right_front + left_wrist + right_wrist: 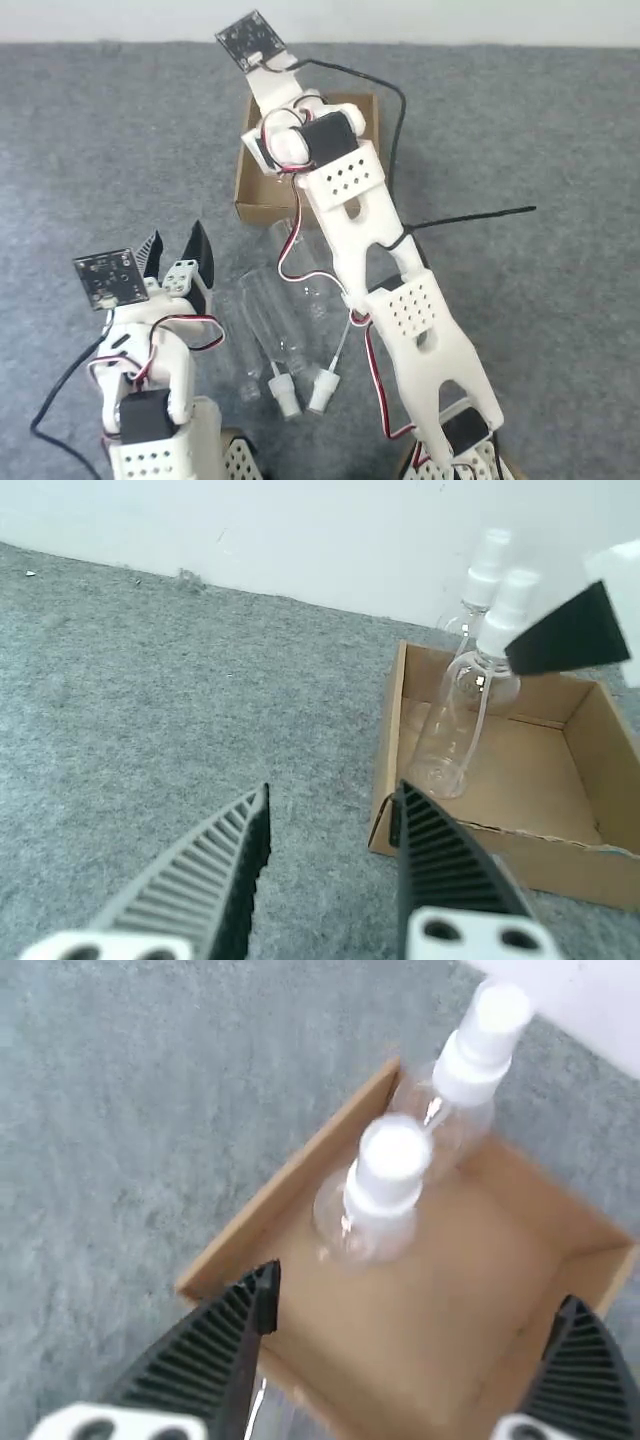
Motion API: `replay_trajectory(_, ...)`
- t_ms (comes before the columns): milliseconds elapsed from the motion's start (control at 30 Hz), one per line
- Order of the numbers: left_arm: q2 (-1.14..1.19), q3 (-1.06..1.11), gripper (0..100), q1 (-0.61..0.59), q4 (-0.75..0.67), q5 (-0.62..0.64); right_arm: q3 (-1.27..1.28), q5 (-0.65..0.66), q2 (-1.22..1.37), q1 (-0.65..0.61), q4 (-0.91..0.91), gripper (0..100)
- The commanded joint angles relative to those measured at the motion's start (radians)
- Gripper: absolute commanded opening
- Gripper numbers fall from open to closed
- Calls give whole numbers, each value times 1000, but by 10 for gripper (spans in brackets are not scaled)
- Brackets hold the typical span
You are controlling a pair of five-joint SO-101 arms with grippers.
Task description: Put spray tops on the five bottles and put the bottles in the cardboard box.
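Right gripper (420, 1295) spread wide and empty over the cardboard box (280, 1185) at 12 o'clock, two capped bottles (385, 1185) standing inside; left gripper (176, 236) spread, empty at 8 o'clock; loose bottles (275, 320) lie toward 6 o'clock, so likely two of five done.

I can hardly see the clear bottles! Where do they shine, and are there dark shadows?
Left wrist view: a glint on the front bottle in the cardboard box. Right wrist view: a glint on the corner bottle. High view: the lying bottles show pale streaks; shadows on the carpet are faint.
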Motion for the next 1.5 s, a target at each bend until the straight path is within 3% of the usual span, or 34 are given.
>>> replay_trajectory(0, -17, -24, 184, -3, -40, -11, -58, 6, -107, 7, 81, 366)
replay_trajectory(133, -17, -24, 184, -3, -40, -11, -54, 6, -157, 8, 134, 355)
replay_trajectory(367, -17, -22, 184, -40, -52, -9, -52, 6, -170, 7, 134, 156)
replay_trajectory(667, -17, -19, 184, -41, -60, -8, -55, 6, -76, 25, 133, 41)
replay_trajectory(1000, -17, -19, 184, -41, -60, -8, -57, 6, 104, 48, 127, 32)
replay_trajectory(1467, -17, -21, 184, -41, -60, -8, -58, -25, 266, 73, -70, 35)
